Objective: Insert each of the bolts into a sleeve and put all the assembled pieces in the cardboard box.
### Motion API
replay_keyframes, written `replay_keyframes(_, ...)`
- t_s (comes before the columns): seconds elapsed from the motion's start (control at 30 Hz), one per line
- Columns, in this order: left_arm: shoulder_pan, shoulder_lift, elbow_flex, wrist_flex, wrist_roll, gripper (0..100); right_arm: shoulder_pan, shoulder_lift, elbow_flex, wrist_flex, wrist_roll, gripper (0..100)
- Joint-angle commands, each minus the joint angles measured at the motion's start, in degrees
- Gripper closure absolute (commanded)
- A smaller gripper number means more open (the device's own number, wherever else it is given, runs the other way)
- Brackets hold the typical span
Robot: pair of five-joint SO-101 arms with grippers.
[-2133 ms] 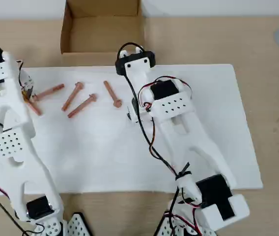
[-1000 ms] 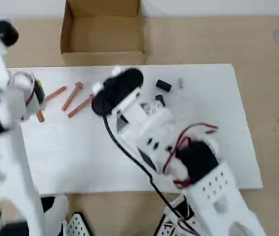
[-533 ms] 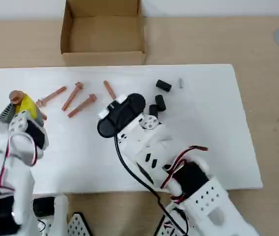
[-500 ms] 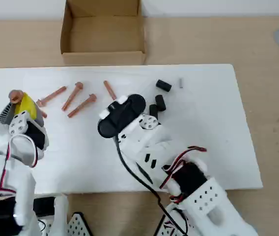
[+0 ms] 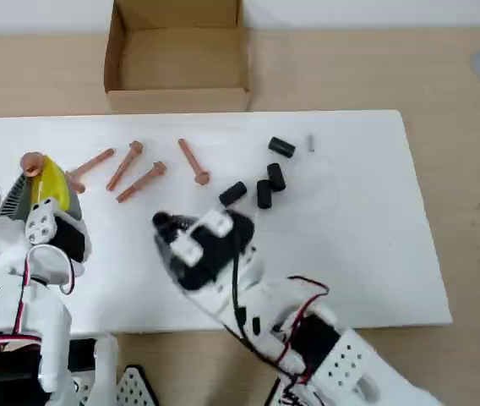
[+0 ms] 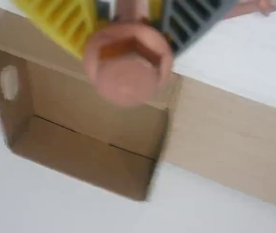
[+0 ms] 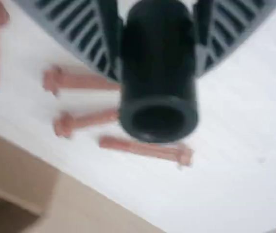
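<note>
My left gripper [image 5: 32, 172] is at the mat's left end, shut on a copper bolt [image 5: 30, 162]. The bolt's head [image 6: 127, 65] points at the camera between yellow and grey fingers [image 6: 62, 17]. My right gripper [image 5: 171, 230] hovers over the mat's near middle, shut on a black sleeve [image 7: 158, 73] whose open bore faces outward. Several loose bolts [image 5: 143, 182] lie on the white mat [image 5: 350, 237] at the back left. Several black sleeves [image 5: 263, 194] lie near its centre. The cardboard box [image 5: 177, 100] stands open behind the mat.
The box [image 6: 89, 145] shows on the wooden table beyond the held bolt. Loose bolts [image 7: 143, 148] lie on the mat behind the held sleeve. A small grey pin [image 5: 311, 143] lies beside the far sleeve. The mat's right end is bare.
The right arm has drawn back toward the near edge with the sleeve, uncovering a bolt and a sleeve on the mat. The left gripper has barely shifted, still holding its bolt.
</note>
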Motion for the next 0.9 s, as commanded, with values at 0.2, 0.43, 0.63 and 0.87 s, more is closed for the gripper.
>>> replay_keyframes(0.2,21.5,-0.7,-6.1,5.0,0.1,99,-2.2,-18.9,10.6,-1.6,6.1,98.8)
replay_keyframes(0.43,23.4,-0.7,-13.5,11.3,0.1,99,-2.1,-26.0,10.2,5.0,6.0,98.8)
replay_keyframes(0.63,28.3,-0.6,-19.7,18.8,0.0,99,-2.1,-26.3,10.2,6.5,6.0,98.8)
replay_keyframes(0.87,29.5,-0.7,-17.1,21.4,-0.1,99,-2.2,-26.4,10.2,6.3,6.0,98.8)
